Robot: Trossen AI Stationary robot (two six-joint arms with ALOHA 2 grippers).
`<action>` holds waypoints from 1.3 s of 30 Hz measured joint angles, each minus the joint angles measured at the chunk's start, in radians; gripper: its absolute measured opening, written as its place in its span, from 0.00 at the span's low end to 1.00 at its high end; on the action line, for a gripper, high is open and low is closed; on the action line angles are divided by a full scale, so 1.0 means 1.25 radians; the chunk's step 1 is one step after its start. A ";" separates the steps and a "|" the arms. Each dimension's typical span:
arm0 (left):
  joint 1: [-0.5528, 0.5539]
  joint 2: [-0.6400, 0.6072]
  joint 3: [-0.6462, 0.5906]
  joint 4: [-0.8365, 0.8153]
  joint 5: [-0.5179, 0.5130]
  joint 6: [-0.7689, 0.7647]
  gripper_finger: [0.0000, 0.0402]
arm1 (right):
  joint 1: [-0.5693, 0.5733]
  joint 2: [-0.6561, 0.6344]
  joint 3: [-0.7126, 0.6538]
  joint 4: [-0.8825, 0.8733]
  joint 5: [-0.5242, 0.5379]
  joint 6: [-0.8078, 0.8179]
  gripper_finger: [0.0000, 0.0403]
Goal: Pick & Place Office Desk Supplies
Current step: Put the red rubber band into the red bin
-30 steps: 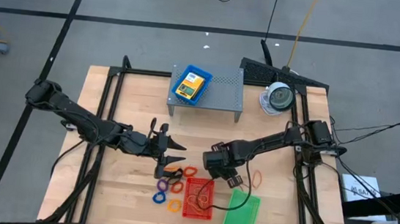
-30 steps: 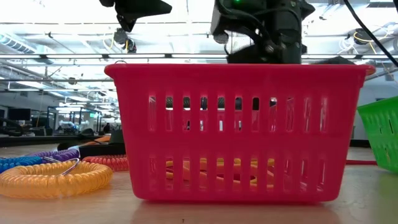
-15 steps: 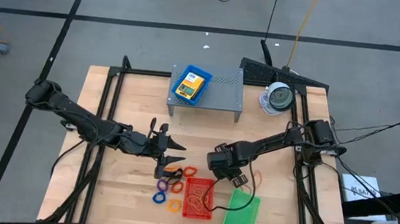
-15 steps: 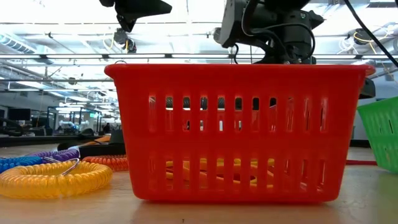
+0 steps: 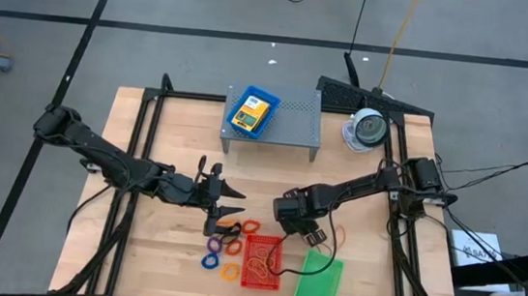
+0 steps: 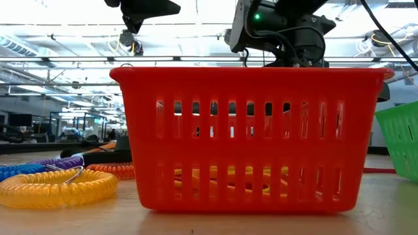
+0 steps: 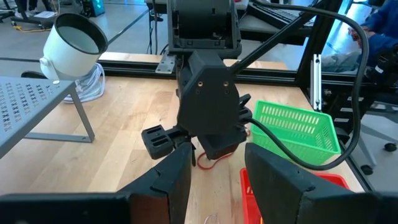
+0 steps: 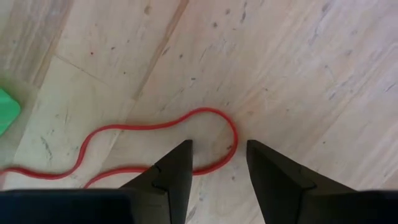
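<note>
A thin red rubber band (image 8: 186,118) lies loose on the wooden table, right of the red mesh tray (image 5: 249,281). My right gripper (image 8: 219,144) points down over the band (image 5: 336,235), open, with a finger on either side of its looped end. Whether the fingers touch it, I cannot tell. My left gripper (image 5: 237,204) hovers level left of centre, open and with nothing in it, above the coloured rings (image 5: 225,251). The red tray (image 6: 248,137) has yellowish-orange bands in it. A green mesh tray (image 5: 319,282) lies to its right.
A yellow-and-green crayon box (image 5: 251,111) sits in a blue tray on the grey perforated shelf (image 5: 296,122) at the back. A round white-and-grey device (image 5: 368,129) stands at the back right. Orange, purple and blue coil rings (image 6: 52,186) lie left of the red tray.
My right gripper has sunk toward the table, closer to the rubber band, still pointing down.
</note>
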State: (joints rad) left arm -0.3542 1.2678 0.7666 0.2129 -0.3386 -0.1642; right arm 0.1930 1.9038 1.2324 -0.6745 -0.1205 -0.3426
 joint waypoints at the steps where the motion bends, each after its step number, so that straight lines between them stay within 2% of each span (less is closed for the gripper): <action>1: 0.000 0.000 0.000 0.000 0.000 0.000 0.39 | -0.001 0.000 0.000 0.003 -0.002 0.008 0.35; 17: 0.000 0.000 0.000 0.000 0.000 0.000 0.39 | -0.002 0.002 -0.001 0.014 -0.003 0.037 0.29; 22: 0.000 0.000 0.000 0.000 0.000 0.000 0.39 | 0.000 0.002 -0.001 0.015 0.025 0.065 0.27; 33: 0.000 0.000 0.000 0.000 0.000 0.000 0.39 | 0.004 0.002 -0.001 0.016 0.033 0.104 0.25; 39: 0.000 0.000 0.000 0.000 0.000 -0.001 0.39 | 0.004 0.002 -0.001 0.020 0.035 0.146 0.21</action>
State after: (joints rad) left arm -0.3538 1.2678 0.7667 0.2131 -0.3386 -0.1650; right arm 0.1986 1.9057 1.2312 -0.6493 -0.0769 -0.1603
